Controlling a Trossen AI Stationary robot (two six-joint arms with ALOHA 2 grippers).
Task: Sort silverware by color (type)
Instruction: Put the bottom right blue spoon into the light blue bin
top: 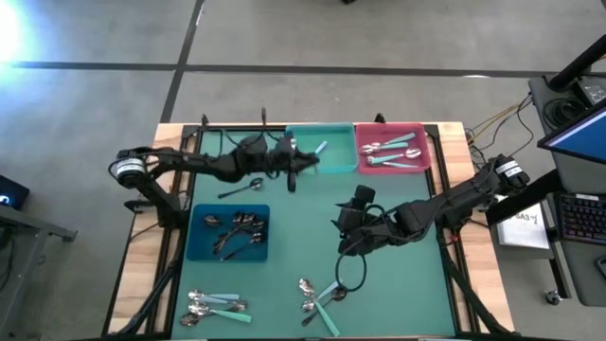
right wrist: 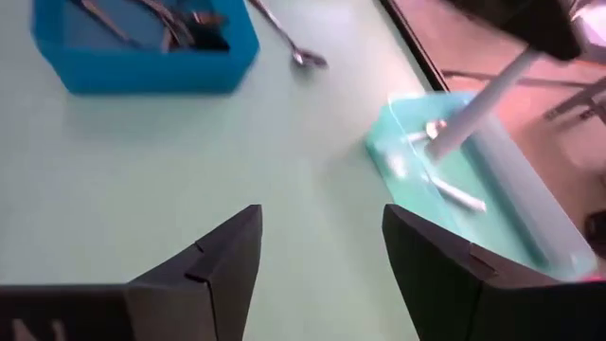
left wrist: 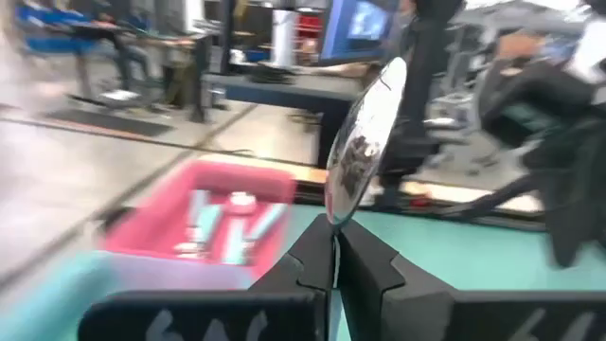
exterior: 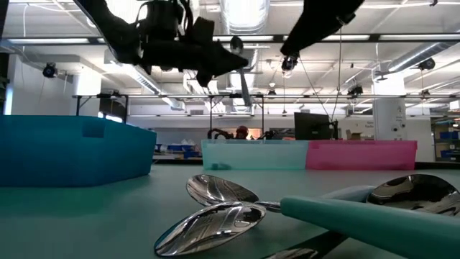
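Observation:
My left gripper [top: 305,163] reaches level from the table's left and is shut on a spoon with a shiny bowl [left wrist: 365,142] and a pale mint handle [right wrist: 473,109]. It holds the spoon above the left part of the teal bin [top: 333,133]. My right gripper [right wrist: 322,246] stands open over bare mat at mid-table [top: 346,232], with nothing between its fingers. The pink bin [top: 417,167] holds mint-handled spoons [top: 390,152]. The blue bin [top: 194,248] holds dark spoons [top: 235,232]. One silver spoon [top: 241,188] lies flat on the mat. My left gripper pinches the spoon between its two fingers at the neck just under the bowl [left wrist: 333,220]. The fingers come level from the table's left and lie across the spoon. The spoon stands nearly upright and lifted clear, bowl up, with the handle [exterior: 244,90] hanging below the fingers.
Two heaps of silver and mint-handled spoons lie near the front edge [top: 213,303] [top: 317,294]. A black cable loop [top: 350,275] hangs under the right arm. The teal and pink bins stand side by side at the far edge. There is open mat between the blue bin and the right arm.

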